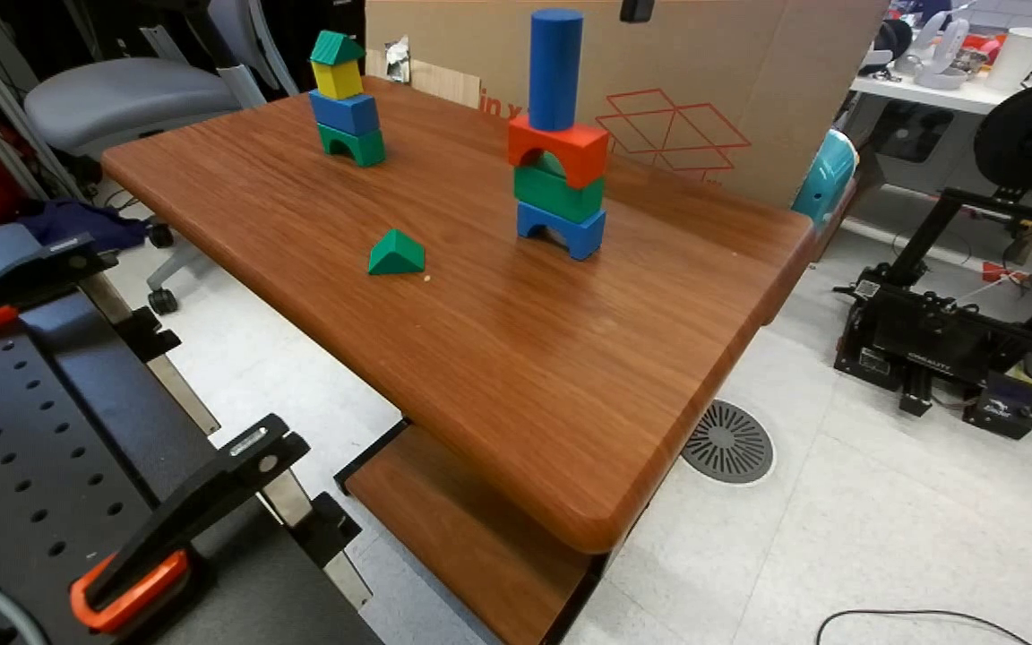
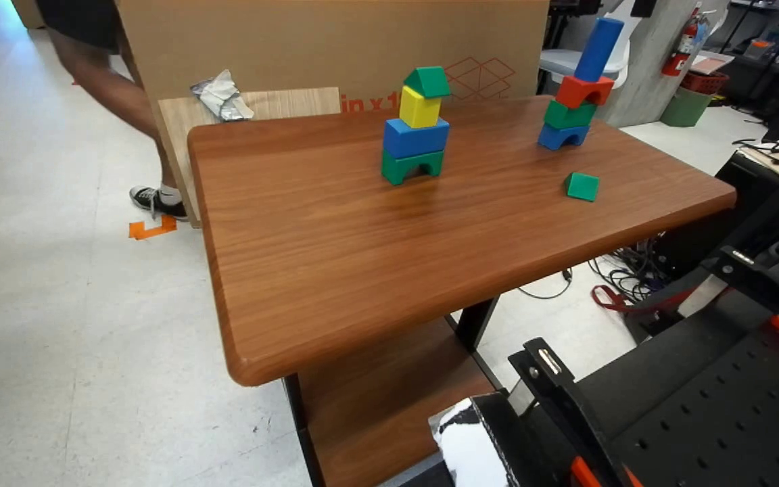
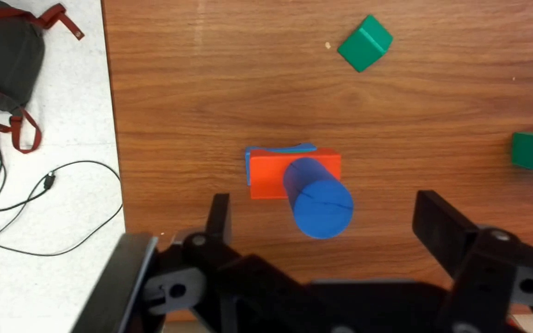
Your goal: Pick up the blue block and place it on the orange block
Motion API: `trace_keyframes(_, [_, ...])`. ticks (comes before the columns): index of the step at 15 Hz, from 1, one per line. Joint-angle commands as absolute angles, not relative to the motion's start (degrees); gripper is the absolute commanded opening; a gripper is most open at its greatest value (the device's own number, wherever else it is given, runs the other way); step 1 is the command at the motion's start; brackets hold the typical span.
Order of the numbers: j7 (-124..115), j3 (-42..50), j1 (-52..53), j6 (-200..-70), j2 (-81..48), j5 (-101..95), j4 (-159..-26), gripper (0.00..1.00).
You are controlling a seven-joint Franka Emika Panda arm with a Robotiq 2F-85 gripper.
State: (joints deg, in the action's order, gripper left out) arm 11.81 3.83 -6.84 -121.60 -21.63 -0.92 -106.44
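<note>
A blue cylinder block (image 1: 555,72) stands upright on the orange-red arch block (image 1: 586,157) in both exterior views (image 2: 598,51) (image 2: 585,91). Under the orange-red block are a green block (image 1: 559,193) and a blue arch block (image 1: 586,235) on the table. In the wrist view the cylinder's round top (image 3: 323,209) lies between the fingers, over the orange-red block (image 3: 266,175). My gripper (image 3: 323,201) is wide open and empty, above the tower and not touching it. A dark tip, seemingly a finger, shows at the top edge in both exterior views (image 1: 637,9) (image 2: 644,7).
A second tower stacks a green arch (image 2: 413,166), a blue block (image 2: 416,138), a yellow block (image 2: 420,108) and a green triangle (image 2: 428,82). A loose green triangle block (image 1: 397,253) lies on the wooden table (image 1: 498,358). A cardboard sheet (image 1: 704,54) stands behind the table.
</note>
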Motion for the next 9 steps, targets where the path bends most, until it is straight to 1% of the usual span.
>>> trace_keyframes(1, [12.7, 3.8, -6.1, -124.7, -12.3, -4.0, -116.0, 1.0])
trace_keyframes(4, [11.7, 3.9, -5.3, -126.1, -6.5, -6.4, -122.5, 1.0])
trace_keyframes(5, [12.0, 3.9, -5.9, -123.5, -11.9, -4.6, -116.2, 1.0])
trace_keyframes(9, [12.0, 3.9, -5.4, -124.6, -7.6, -5.4, -121.0, 1.0])
